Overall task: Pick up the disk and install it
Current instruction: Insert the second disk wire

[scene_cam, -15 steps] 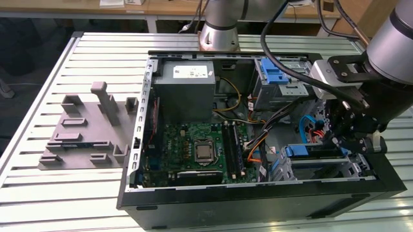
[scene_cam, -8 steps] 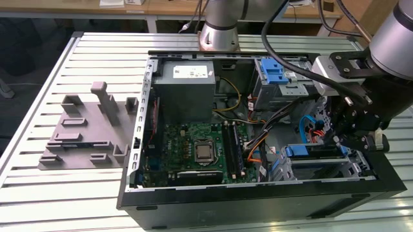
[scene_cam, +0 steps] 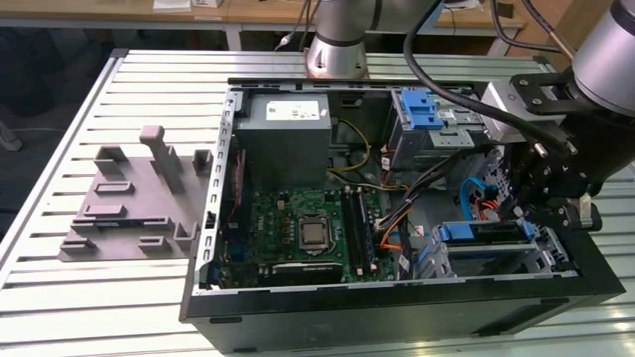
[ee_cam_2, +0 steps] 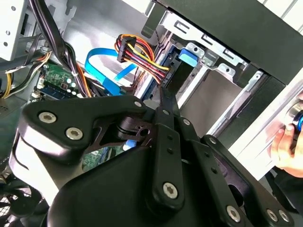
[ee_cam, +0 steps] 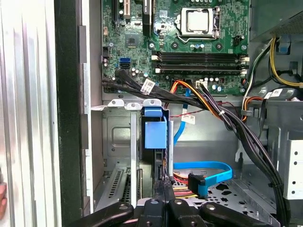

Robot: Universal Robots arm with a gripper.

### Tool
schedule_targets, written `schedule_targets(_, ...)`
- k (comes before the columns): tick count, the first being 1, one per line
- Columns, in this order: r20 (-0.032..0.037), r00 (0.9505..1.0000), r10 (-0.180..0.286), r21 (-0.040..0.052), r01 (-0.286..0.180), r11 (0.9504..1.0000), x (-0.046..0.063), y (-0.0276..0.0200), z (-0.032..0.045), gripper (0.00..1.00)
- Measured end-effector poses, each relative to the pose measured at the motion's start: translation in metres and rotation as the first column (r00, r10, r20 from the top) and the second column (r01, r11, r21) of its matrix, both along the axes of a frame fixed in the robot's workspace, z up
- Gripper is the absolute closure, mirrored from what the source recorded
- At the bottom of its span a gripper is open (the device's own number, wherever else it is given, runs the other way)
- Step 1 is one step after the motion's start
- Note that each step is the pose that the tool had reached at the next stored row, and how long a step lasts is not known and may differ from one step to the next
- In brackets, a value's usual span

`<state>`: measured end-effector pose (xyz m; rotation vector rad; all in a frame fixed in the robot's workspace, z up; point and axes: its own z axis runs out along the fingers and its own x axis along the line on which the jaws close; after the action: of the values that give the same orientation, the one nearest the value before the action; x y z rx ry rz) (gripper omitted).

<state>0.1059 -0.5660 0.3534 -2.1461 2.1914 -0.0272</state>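
Black gripper (ee_cam_2: 164, 97) linkage nearest, jaws drawn together to a sliver, with nothing visibly clamped between them. Hangs low inside the open computer case (scene_cam: 397, 312), at the exterior view's right, near corner.

Could go wrong in several ways, judged from how things lie:
- Risks scraping the case wall, given how deep and close to it the wrist sits.
- Risks jamming in the lower drive cage (ee_cam: 118, 142) if the push runs off the line of the rails, leaving one side cocked and the blue carrier unlatched.
- Risks snagging the red-and-yellow power cable bundle (ee_cam_2: 142, 56) or the blue data cable (ee_cam: 208, 170), both draped just beside the fingers.
- Risks a pinch for the person's hand (ee_cam_2: 286, 142), now over the table beyond the case's edge, if it reaches in.

As for the disk (ee_cam: 155, 135): stands on edge in that lower cage, blue carrier tab facing the gripper. Sits directly ahead of the closed tips, in line with them and apparently touching. Cannot tell whether fully seated.
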Motion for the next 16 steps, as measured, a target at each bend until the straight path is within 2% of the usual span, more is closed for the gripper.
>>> schedule_targets(2,-0.003,1.0,0.0,0.0001,0.0,1.0,0.0,0.0001,0.0013,0.89)
schedule_targets(6,-0.0156,0.9999,0.0,0.0008,0.0,1.0,0.0,0.0006,0.0038,0.89)
schedule_targets(10,-0.0362,0.9993,0.0,0.0013,0.0,1.0,0.0,0.0008,0.0059,0.89)
schedule_targets(12,-0.0439,0.999,0.0,0.0013,0.0,1.0,0.0,0.0011,0.0071,0.89)
schedule_targets(14,-0.0479,0.9989,0.0,0.0015,0.0,1.0,-0.0001,0.0016,0.0087,0.89)
schedule_targets(16,-0.0489,0.9988,0.0,0.0016,0.0,1.0,0.0,0.003,0.0097,0.89)
